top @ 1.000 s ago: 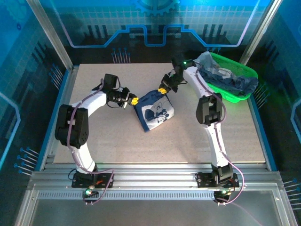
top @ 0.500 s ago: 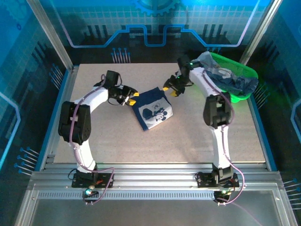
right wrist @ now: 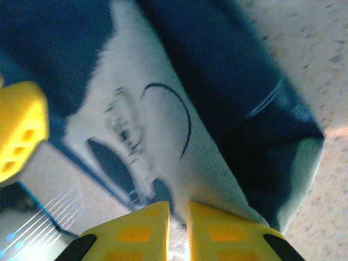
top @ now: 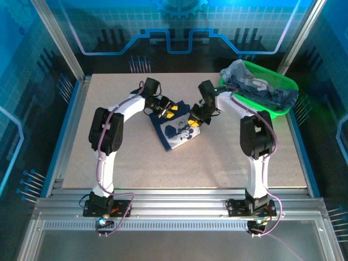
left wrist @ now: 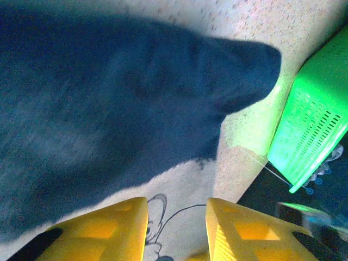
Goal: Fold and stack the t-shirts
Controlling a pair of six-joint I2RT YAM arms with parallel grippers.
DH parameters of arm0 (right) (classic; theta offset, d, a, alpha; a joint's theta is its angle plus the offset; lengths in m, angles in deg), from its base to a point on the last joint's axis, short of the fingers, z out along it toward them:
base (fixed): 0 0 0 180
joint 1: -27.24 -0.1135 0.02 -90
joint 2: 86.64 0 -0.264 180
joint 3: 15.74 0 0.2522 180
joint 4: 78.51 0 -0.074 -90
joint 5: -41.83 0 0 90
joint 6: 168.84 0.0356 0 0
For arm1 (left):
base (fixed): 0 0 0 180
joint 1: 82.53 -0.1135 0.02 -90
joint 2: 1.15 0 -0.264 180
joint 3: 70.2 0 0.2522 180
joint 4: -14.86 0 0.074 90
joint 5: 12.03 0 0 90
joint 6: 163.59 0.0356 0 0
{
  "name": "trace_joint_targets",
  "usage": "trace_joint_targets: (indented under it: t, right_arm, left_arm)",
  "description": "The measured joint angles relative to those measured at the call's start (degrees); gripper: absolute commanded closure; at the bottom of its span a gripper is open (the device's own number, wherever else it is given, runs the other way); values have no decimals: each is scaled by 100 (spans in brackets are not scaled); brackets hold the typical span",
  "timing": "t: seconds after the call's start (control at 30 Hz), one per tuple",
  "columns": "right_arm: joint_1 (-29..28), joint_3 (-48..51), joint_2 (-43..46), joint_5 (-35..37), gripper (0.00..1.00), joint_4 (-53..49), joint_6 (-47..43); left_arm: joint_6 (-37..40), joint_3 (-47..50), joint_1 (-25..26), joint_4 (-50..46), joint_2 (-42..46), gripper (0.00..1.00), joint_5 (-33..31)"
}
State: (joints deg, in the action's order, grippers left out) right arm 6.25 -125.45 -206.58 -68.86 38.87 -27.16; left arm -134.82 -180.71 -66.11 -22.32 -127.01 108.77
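As the t-shirt [top: 177, 134] lies beneath both, left tool [top: 169, 112] parted, right tool [top: 194, 123] slightly parted, grip unclear.

Table: flat speckled beige tabletop [top: 136, 163], blue-edged at its sides
Frame: ribbed silver aluminium rails [top: 174, 212] along the near edge; slanted silver posts [top: 57, 38] at the back corners
Walls: glossy blue panels [top: 109, 22] with grid and circuit lines
Light: cool blue glow throughout

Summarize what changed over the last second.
Both closed in over the folded t-shirt: the left hand slid right from its left edge, and the right hand came toward the near side from its far corner. Whether either grips cloth is unclear. The folded t-shirt and the green basket stayed put.
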Motion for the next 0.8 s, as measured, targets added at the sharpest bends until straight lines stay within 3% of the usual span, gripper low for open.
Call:
trace_joint_targets:
  t: [0.37, 0.53, 0.63, 0.8]
  right_arm:
    - [118, 887, -157, 52, 77, 273, 24]
    - [90, 885, -50, 92, 73, 308, -24]
    - [87, 885, 129, 173, 71, 260, -70]
    - [118, 997, 975, 413, 66, 343, -308]
  left_arm:
    - [378, -1067, -94, -413, -1080, 66, 105]
    - [634, -1329, -120, -654, -1123, 57, -68]
    - [741, -787, -103, -671, -570, 54, -391]
    - [404, 1049, 55, -800, 1534, 56, -887]
